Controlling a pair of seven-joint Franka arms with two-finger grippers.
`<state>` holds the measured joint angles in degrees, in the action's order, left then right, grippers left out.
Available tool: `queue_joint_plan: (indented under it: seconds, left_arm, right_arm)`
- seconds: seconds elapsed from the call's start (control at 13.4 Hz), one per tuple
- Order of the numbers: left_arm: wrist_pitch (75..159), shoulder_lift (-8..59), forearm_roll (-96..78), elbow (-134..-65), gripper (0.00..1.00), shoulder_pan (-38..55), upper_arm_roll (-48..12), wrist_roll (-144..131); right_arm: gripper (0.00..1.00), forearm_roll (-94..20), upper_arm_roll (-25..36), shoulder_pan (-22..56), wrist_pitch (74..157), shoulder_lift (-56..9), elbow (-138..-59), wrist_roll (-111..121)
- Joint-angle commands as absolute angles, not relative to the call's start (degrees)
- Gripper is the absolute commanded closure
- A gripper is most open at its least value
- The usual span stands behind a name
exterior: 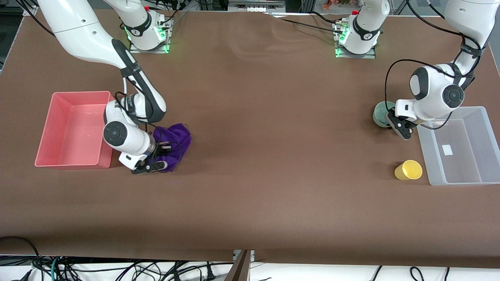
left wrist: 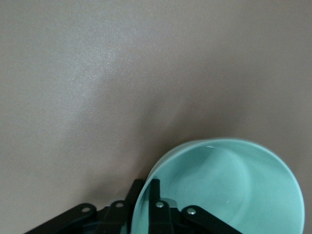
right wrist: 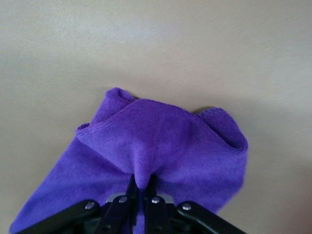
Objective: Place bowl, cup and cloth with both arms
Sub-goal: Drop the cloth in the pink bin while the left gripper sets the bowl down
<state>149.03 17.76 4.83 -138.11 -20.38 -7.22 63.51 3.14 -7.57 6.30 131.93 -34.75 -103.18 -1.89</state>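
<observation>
Right gripper point(right wrist: 141, 187) pinching soft, limp cloth point(exterior: 174, 140) at raised fold, beside pink bin point(exterior: 58, 156).

Left gripper point(left wrist: 146, 195) clamping rigid, slick bowl point(left wrist: 234, 190) by rim, jaws straddling wall, beside clear bin point(exterior: 478, 113).

Cup point(exterior: 408, 170) standing on worktop point(exterior: 273, 136), light.

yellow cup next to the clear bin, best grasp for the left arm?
The small plain yellow plastic cup appears to stand upright by the clear plastic bin, nearer the front camera than the mint-green bowl. Probably come from above and pinch its tapered wall at the rim; the rim is easy to reach in this pose.
</observation>
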Motion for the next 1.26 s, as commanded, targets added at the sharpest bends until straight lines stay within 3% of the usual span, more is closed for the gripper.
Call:
queue_joint_plan:
  seconds: [0.0,0.15,0.3,0.45,0.82,1.04,1.19]
  left_arm:
    - [143.2,13.0,6.5,-136.7,1.0,-20.8,-8.3,63.5]
    - [131.0,10.0,6.4,-129.8,1.0,-20.8,-8.9,63.5]
    - [116.4,10.6,6.5,-118.0,1.0,-21.1,-8.5,64.0]
    - [109.6,13.5,7.6,-108.0,1.0,-22.3,-7.5,64.6]
    - [110.6,32.1,12.9,-88.0,1.0,-31.0,-7.3,74.3]
    - [123.5,39.4,12.4,-87.5,1.0,-35.7,-7.4,79.5]
    - [125.8,42.2,11.8,-87.4,1.0,-36.5,-7.4,80.2]
  right_arm:
    - [1.0,3.5,-6.9,5.8,115.9,-31.6,-95.0,-0.1]
    - [1.0,3.4,-5.4,4.9,100.8,-30.7,-85.9,4.1]
    - [1.0,3.3,-0.6,4.8,87.7,-30.2,-78.8,12.3]
    - [1.0,2.9,6.0,4.8,79.7,-29.3,-75.9,22.5]
    - [1.0,3.0,20.2,4.4,80.7,-29.3,-80.1,42.1]
    - [1.0,2.9,22.1,3.4,86.6,-29.3,-87.6,44.4]
    - [1.0,2.3,22.1,3.3,90.2,-29.5,-91.7,44.0]
